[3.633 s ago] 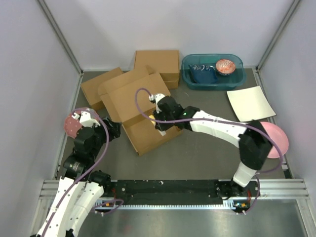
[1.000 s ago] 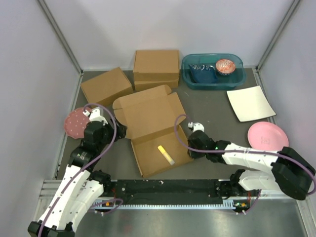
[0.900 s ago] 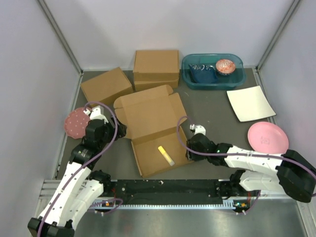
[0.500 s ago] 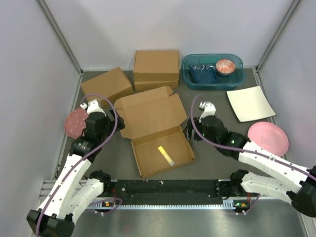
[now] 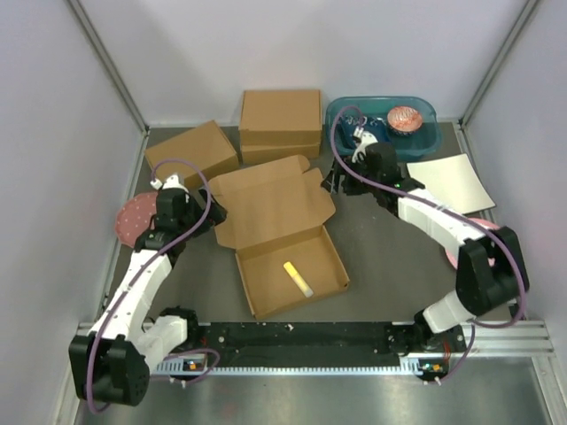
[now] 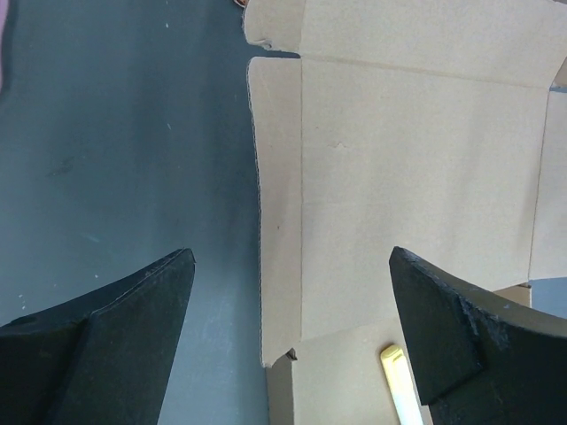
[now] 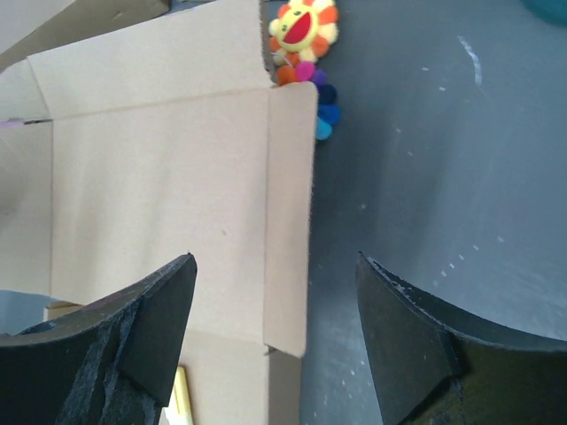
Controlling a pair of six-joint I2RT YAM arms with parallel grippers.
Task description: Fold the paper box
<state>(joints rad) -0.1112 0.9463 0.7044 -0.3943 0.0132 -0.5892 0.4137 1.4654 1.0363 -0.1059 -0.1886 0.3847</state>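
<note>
The paper box (image 5: pixel 270 208) lies open in the middle of the table, its lid flat toward the back and its shallow tray (image 5: pixel 332 266) toward the front. A yellow stick (image 5: pixel 298 278) rests in the tray. My left gripper (image 5: pixel 205 219) hangs open over the lid's left side flap (image 6: pixel 279 204), with its fingers (image 6: pixel 106 336) straddling that edge. My right gripper (image 5: pixel 334 181) hangs open over the lid's right side flap (image 7: pixel 291 212), also straddling it. Neither gripper touches the cardboard.
A smaller brown box (image 5: pixel 190 152) and a taller one (image 5: pixel 281 115) stand behind the lid. A teal bin (image 5: pixel 423 142) sits back right, with a white square plate (image 5: pixel 447 181) beside it. A speckled pink plate (image 5: pixel 131 221) is at the left. A sunflower plush (image 7: pixel 301 31) lies at the lid's far right corner.
My right arm has moved back from the tray's right side to the lid's right side flap. The right gripper has opened and the left has opened wider.
</note>
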